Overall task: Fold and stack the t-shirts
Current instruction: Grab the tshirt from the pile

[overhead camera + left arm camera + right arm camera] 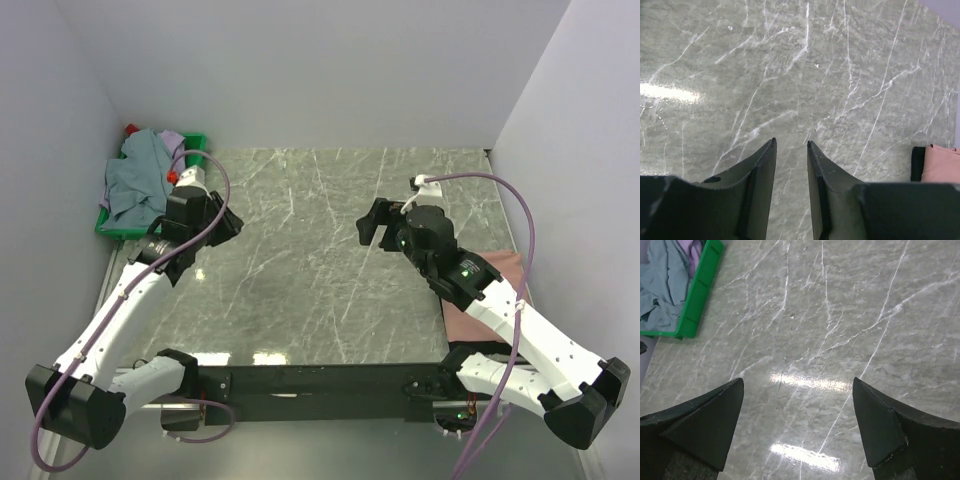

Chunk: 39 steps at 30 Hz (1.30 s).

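A dusty grey-blue t-shirt (pixel 135 180) lies crumpled in the green tray (pixel 196 141) at the far left, over a lavender shirt (pixel 172 140) and a bit of red cloth (pixel 130 129). A salmon pink shirt (pixel 490 290) lies folded at the right edge, partly under my right arm. My left gripper (pixel 232 222) hovers just right of the tray, slightly open and empty (pixel 791 142). My right gripper (pixel 368 225) is over the table's middle, wide open and empty (pixel 797 382). The right wrist view shows the tray (pixel 700 295), the grey-blue shirt (pixel 662 285) and the lavender shirt (pixel 695 247).
The marble table (pixel 320 260) is walled in by white panels at the back and sides. The pink shirt's edge (pixel 942 162) shows at the right of the left wrist view. A black rail (pixel 320 382) carrying the arm bases runs along the near edge.
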### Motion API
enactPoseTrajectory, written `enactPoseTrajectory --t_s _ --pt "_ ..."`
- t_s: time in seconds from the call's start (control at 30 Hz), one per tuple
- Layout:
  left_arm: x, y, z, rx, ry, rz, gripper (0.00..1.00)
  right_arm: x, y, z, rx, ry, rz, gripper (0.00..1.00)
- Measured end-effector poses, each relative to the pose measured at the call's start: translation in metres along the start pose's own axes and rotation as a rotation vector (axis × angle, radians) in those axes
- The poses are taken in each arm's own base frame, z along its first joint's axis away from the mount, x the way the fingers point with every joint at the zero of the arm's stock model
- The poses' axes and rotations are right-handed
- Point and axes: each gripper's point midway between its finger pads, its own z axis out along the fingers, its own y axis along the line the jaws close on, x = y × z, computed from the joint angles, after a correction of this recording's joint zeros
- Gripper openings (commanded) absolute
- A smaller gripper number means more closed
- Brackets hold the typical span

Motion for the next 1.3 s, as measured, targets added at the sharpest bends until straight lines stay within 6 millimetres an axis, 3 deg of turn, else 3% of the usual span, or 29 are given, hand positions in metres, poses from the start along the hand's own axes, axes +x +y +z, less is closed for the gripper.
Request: enactPoseTrajectory --t_s 0.1,0.23,0.4,0.53,0.67,0.87,1.0,1.1,1.23,1.3 --pt "-0.006 -0.001 0.001 -0.01 -0.015 0.0 0.4 0.003 -0.002 -0.001 0.009 0.013 -0.005 0.95" --pt "-0.025 0.001 0.01 -0.055 -0.052 -0.01 0.52 0.008 -0.007 -0.001 0.028 0.03 -0.014 0.95" --pt "-0.074 0.024 0.038 -0.176 -0.116 -0.073 0.67 0.008 -0.012 -0.002 0.046 0.031 -0.03 0.95" --pt "-0.119 0.061 0.07 -0.298 -0.177 -0.148 0.68 0.01 -0.013 -0.004 0.048 0.037 -0.041 0.95" --pt "-0.15 0.12 0.102 -0.443 -0.208 -0.217 0.67 0.014 -0.013 -0.005 0.041 0.058 -0.047 0.95" --pt "-0.168 0.21 0.142 -0.639 -0.194 -0.298 0.65 0.019 -0.008 -0.005 0.012 0.083 -0.052 0.95" --pt "-0.158 0.25 0.161 -0.717 -0.163 -0.346 0.63 0.023 -0.008 -0.003 0.009 0.097 -0.062 0.95" --pt "-0.146 0.27 0.172 -0.747 -0.127 -0.379 0.55 0.027 -0.007 0.0 0.004 0.112 -0.069 0.95" --pt "-0.142 0.281 0.184 -0.749 -0.108 -0.412 0.19 0.031 -0.007 0.003 0.008 0.128 -0.076 0.95" --pt "-0.143 0.279 0.184 -0.742 -0.108 -0.414 0.09 0.033 -0.007 0.005 0.011 0.133 -0.078 0.95"
